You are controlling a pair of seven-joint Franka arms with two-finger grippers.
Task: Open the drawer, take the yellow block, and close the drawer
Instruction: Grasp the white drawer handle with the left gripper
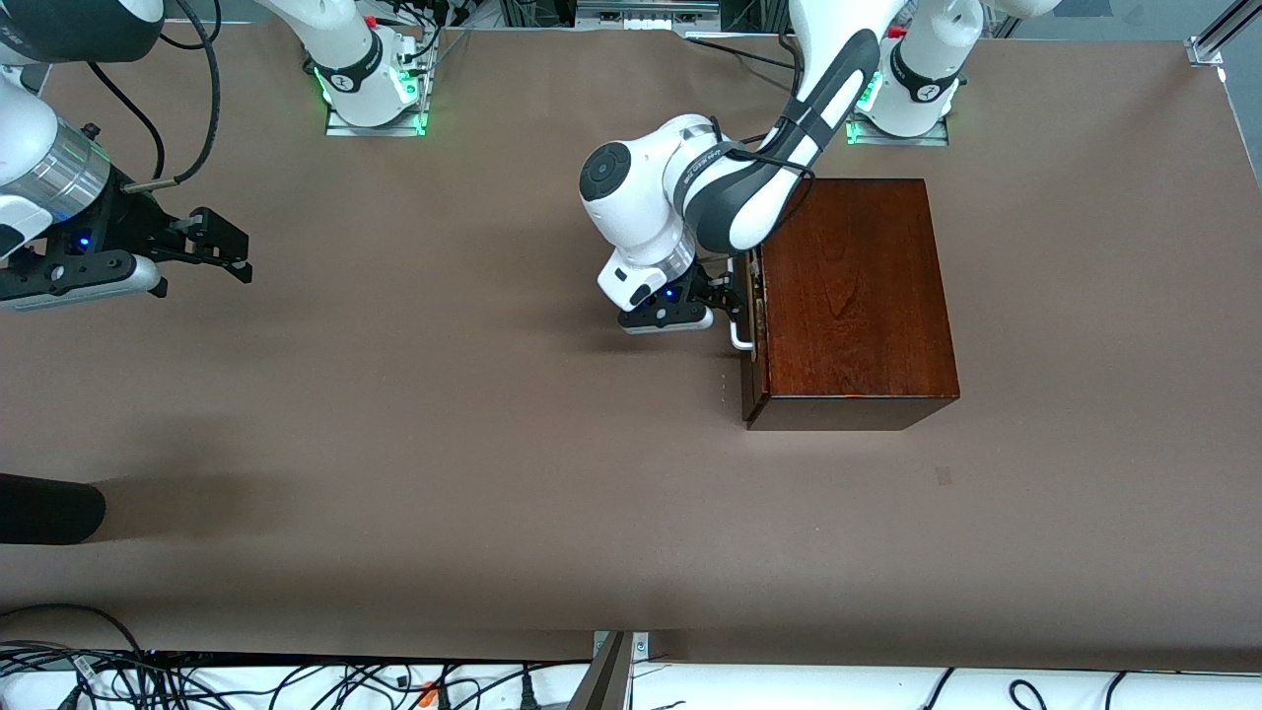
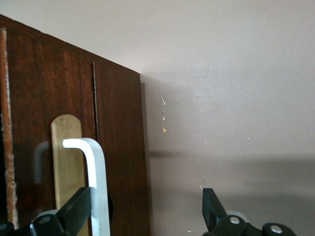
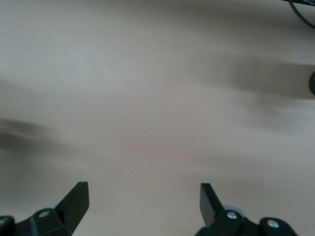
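The dark mahogany box stands toward the left arm's end of the table. Its drawer is shut, with the front facing the right arm's end. My left gripper is open at the drawer front. The white handle stands between its fingers, right against one finger and well apart from the other. The handle also shows beside the box in the front view. The yellow block is hidden. My right gripper waits open above bare table at the right arm's end, nothing between its fingers.
Brown table spreads wide around the box. A dark rounded object juts in at the table's edge near the right arm's end. Cables lie along the edge nearest the front camera. Both arm bases stand at the table's farthest edge.
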